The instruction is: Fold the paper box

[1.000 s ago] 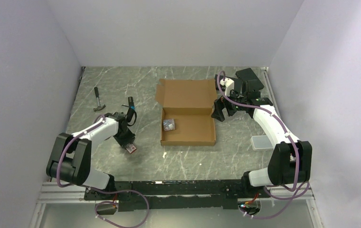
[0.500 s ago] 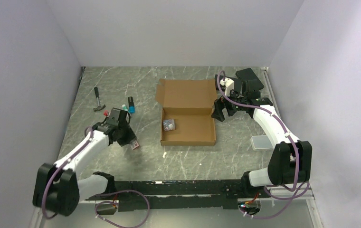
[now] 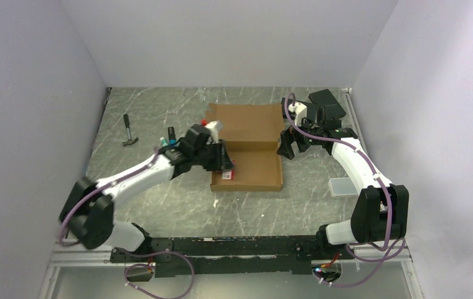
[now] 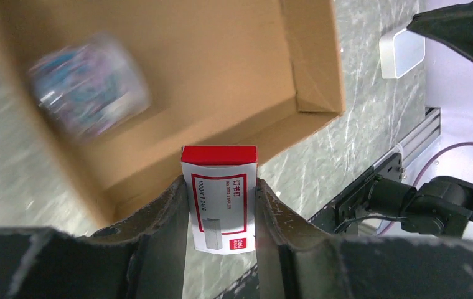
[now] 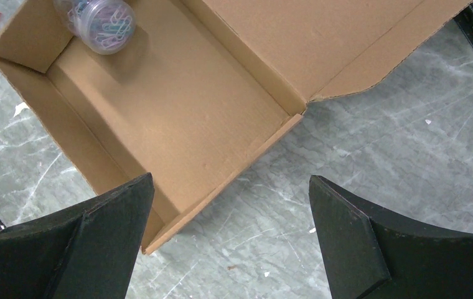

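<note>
Pinching a red-white packet (image 4: 220,215), left pincer (image 4: 220,187) hangs over grey marbled table (image 3: 159,118) (white walls (image 3: 234,43)) — right pincer (image 5: 231,180) spread.

White left arm (image 3: 137,175) and right arm (image 3: 356,163), black joints, purple cables.

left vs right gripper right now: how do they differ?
The left gripper is closed on a small red-and-white carton; the right gripper is wide open and holds nothing. The left gripper is at the left side of the paper box, the right gripper by its right side. Both cameras look down at the open paper box.
</note>
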You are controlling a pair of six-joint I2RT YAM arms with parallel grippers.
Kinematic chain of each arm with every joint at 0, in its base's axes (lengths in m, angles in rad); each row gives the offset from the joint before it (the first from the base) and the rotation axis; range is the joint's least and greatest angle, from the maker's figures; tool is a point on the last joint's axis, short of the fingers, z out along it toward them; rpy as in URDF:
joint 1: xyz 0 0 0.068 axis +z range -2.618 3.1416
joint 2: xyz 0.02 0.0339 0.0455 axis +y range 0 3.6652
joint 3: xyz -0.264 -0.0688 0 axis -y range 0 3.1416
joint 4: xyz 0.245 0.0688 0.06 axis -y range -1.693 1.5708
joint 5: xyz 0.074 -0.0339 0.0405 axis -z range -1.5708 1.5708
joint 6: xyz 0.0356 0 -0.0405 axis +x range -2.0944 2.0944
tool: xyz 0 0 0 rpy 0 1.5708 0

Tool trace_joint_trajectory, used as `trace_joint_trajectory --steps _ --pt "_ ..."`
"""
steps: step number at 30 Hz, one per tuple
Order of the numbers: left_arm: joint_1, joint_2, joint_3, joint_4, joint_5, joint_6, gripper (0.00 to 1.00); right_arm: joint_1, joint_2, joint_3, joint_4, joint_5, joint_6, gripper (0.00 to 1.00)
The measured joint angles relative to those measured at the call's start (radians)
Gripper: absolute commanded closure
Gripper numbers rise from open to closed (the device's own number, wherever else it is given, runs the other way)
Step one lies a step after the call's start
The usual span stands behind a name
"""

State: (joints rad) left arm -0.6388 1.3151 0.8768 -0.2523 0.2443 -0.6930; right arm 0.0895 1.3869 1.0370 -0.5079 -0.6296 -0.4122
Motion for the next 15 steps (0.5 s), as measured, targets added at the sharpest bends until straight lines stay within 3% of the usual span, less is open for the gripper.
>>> trace_joint_trajectory --steps 3,8,12,15 --pt "-0.080 0.198 0.152 0.013 -0.027 0.029 0.85 0.000 0.000 0.000 0.000 0.000 0.000 0.00" --pt "-0.142 0.422 0.341 -0.024 -0.087 0.078 0.61 0.000 0.000 0.000 0.000 0.000 0.000 0.00" --pt "-0.165 0.520 0.426 -0.074 -0.140 0.107 0.38 -0.003 0.000 0.000 0.000 0.000 -0.001 0.00" --pt "-0.172 0.528 0.433 -0.116 -0.179 0.125 0.28 -0.004 0.000 0.000 0.000 -0.001 -0.003 0.00"
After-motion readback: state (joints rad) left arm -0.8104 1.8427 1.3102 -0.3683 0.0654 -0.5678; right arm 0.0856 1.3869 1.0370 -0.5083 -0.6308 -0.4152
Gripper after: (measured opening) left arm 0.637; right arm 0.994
